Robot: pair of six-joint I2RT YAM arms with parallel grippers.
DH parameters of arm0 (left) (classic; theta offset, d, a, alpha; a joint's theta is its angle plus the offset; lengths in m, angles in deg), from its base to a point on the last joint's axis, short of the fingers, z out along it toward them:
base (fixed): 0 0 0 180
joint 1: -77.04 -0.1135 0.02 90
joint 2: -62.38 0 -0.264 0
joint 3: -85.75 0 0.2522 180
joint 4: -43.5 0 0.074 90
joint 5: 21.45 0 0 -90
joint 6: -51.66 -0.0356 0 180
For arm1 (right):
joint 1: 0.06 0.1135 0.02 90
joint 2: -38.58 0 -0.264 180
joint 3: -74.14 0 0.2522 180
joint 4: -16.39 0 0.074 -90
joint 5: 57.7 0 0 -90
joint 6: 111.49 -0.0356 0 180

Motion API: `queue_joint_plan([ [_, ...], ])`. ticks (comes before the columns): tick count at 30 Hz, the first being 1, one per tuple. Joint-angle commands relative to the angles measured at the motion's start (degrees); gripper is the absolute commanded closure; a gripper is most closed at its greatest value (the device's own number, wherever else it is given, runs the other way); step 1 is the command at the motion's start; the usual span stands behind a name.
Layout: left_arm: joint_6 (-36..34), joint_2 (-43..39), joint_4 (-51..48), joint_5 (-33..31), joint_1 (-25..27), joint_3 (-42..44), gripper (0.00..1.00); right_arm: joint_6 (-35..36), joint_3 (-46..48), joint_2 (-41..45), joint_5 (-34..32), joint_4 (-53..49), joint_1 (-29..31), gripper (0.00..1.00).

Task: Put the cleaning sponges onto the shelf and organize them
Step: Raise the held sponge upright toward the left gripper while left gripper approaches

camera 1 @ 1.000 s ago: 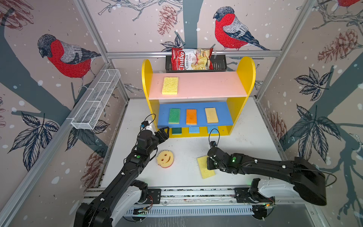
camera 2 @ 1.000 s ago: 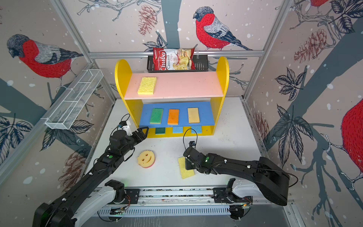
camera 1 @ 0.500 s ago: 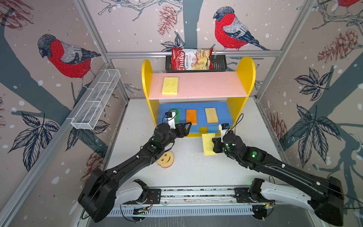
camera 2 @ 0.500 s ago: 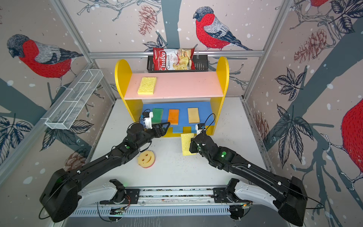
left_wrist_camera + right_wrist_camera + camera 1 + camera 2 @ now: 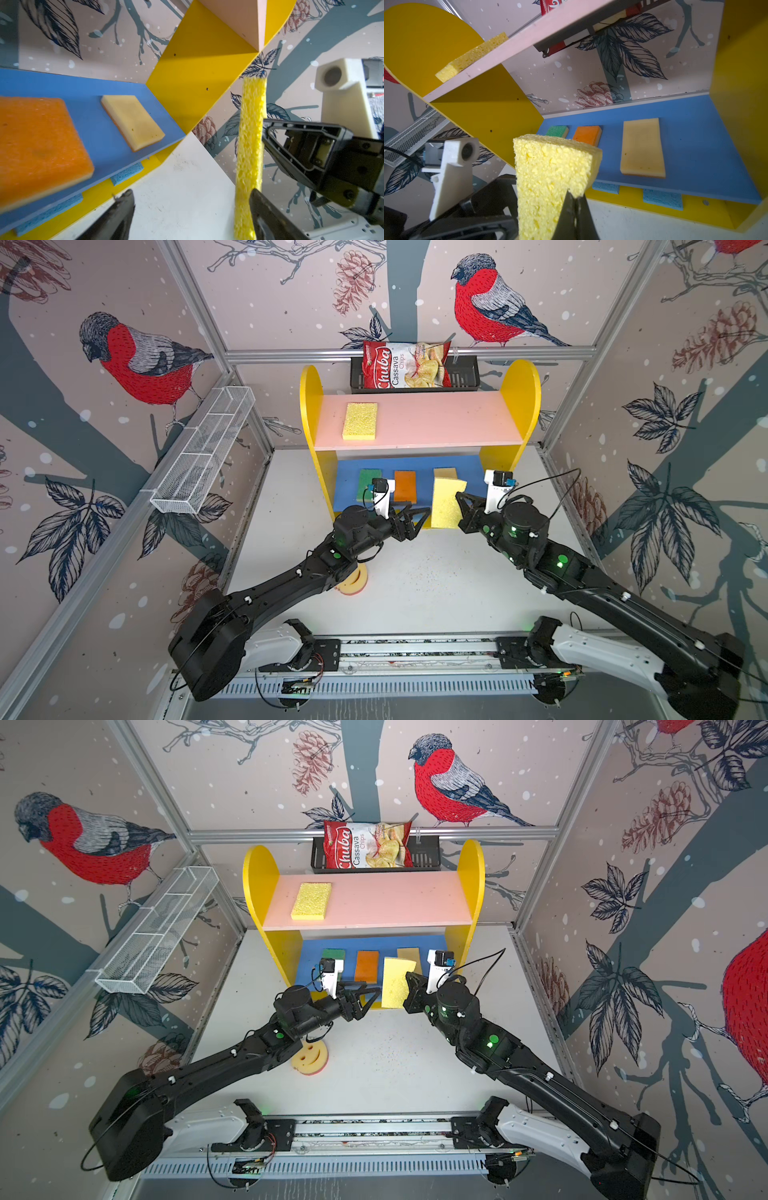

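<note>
Yellow sponge (image 5: 444, 502) hangs upright just in front of shelf (image 5: 519, 406), pinched at one edge by right gripper (image 5: 462, 512), jaws clamped on it. Left gripper (image 5: 415, 519) gapes wide just beside it, empty. Prob. a handover: left should close across the flat faces, well clear of right's grip, before right lets go. Smiley sponge (image 5: 309, 1058) on table (image 5: 436, 572), half hidden under left arm (image 5: 291, 580); light blue sponges (image 5: 662, 199) on base mostly covered; left-finger contact w/ sponge: can't tell.

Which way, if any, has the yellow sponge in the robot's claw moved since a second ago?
Yes. The yellow sponge, in the right gripper, rose off the table and travelled back to the shelf, now upright before its blue board.
</note>
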Motion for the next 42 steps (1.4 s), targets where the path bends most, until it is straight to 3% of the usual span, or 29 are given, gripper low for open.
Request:
queue_joint_plan([
  [1, 2.5, 1.1, 9.3, 6.5, 0.3, -1.2, 0.18, 1.7, -1.9, -1.3, 2.4, 1.2, -0.2, 1.00],
  [7, 5.6, 2.0, 14.6, 10.6, 0.6, -1.8, 0.22, 1.7, -2.8, -1.8, 3.5, 0.5, -0.2, 1.00],
  [14, 6.5, -0.2, 15.2, 10.4, 0.5, -0.9, 0.25, 2.3, -3.0, -1.2, 4.1, 1.0, -0.2, 1.00],
  [19, 6.2, -2.1, 13.3, 9.4, 0.5, -0.5, 0.30, 2.0, -4.2, -2.7, 11.0, 4.3, 0.0, 1.00],
  [22, 5.4, -3.5, 11.1, 8.7, 0.5, -1.0, 0.46, 2.4, -5.8, -3.9, 14.6, 5.0, 1.4, 1.00],
  [23, 4.8, -4.1, 10.1, 8.3, 0.5, -1.3, 0.55, 2.9, -6.1, -4.2, 14.4, 5.1, 2.3, 1.00],
  [25, 3.6, -5.7, 7.7, 7.3, 0.5, -2.1, 0.83, 4.1, -6.2, -4.5, 12.4, 5.6, 3.8, 1.00],
  [27, 2.2, -7.5, 5.2, 6.1, 0.5, -2.9, 0.97, 4.5, -6.1, -4.7, 11.6, 6.1, 4.3, 1.00],
  [29, 1.0, -9.4, 2.8, 4.5, 0.5, -4.0, 1.00, 4.5, -5.6, -4.5, 11.6, 7.2, 4.4, 0.90],
  [32, -1.0, -11.7, -0.4, 3.0, 0.5, -5.9, 1.00, 4.7, -4.3, -3.4, 11.2, 10.0, 4.3, 0.42],
  [33, -1.5, -12.3, -1.4, 2.7, 0.5, -6.6, 1.00, 4.8, -3.7, -3.0, 10.9, 11.1, 4.3, 0.33],
  [35, -2.2, -13.0, -2.7, 2.6, 0.6, -8.1, 1.00, 5.3, -3.0, -2.0, 11.2, 12.7, 4.1, 0.28],
  [42, -3.8, -14.6, -6.6, 0.8, 0.5, -11.7, 1.00, 5.9, -1.0, 0.8, 18.7, 17.0, 1.9, 0.24],
])
